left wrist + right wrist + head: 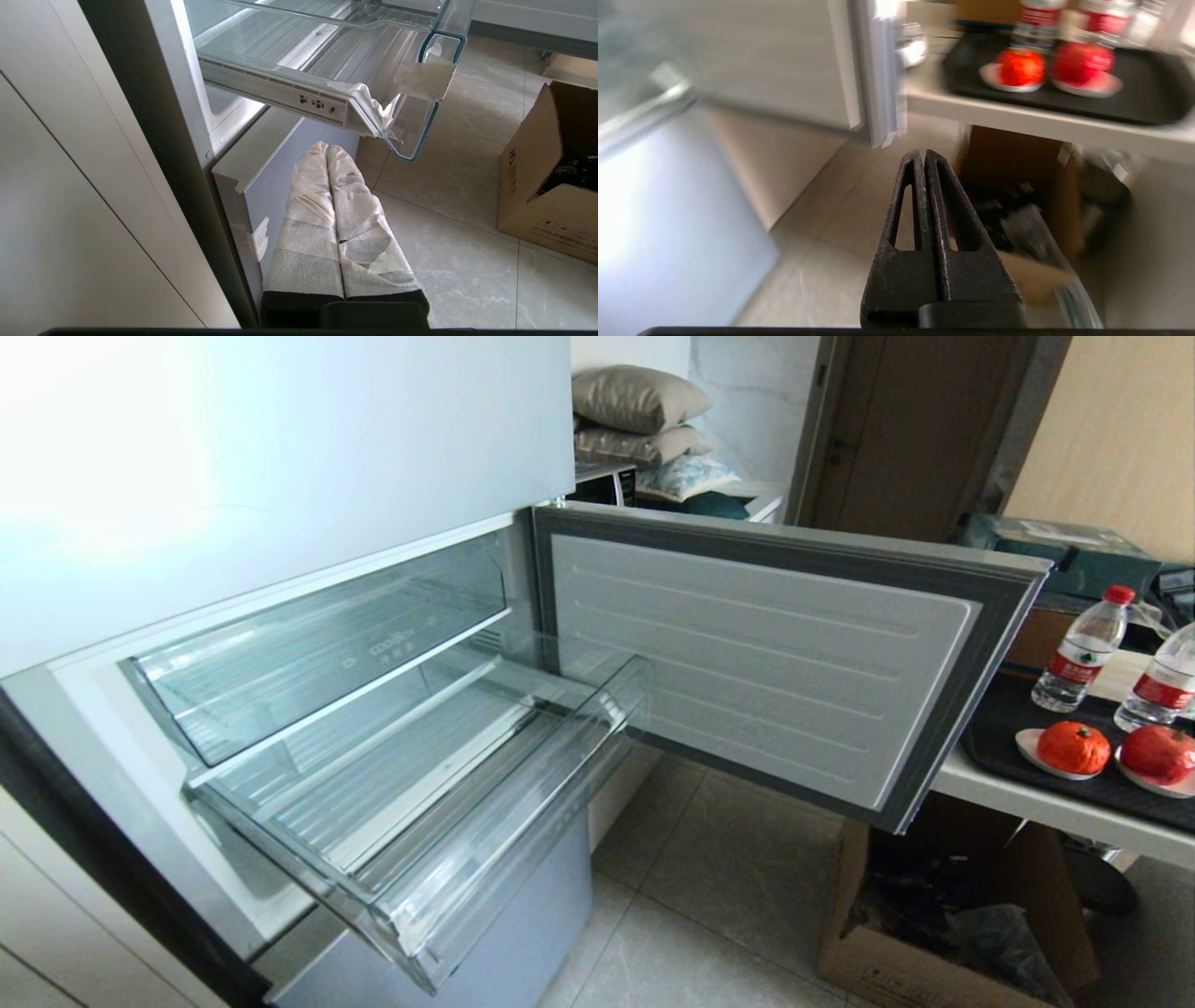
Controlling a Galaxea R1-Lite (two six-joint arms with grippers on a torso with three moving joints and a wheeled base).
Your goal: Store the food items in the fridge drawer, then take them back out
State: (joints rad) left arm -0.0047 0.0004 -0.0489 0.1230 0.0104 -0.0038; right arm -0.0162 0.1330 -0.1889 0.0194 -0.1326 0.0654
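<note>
- Standing open, the fridge door (766,663) is swung out to the right, and the clear drawer (448,821) is pulled out with nothing seen inside it.
- A second clear bin (317,644) with small lettering is seen above the drawer.
- The two foods are kept on a black tray (999,728) on the bench (1055,817), well apart from the drawer.
- The orange ribbed food (1074,747) is set on a small white plate, and the red food (1158,753) is set on another plate just beside it.
- Two red-capped bottles (1083,649) are stood behind the foods.
- The left claw (327,149) is clenched, wrapped in white tape, and held low beside the fridge, under the drawer's corner.
- The right claw (921,156) is clenched with nothing in it, and is pointed at the floor below the bench.
- A cardboard box (934,933) is seen on the floor under the bench.
</note>
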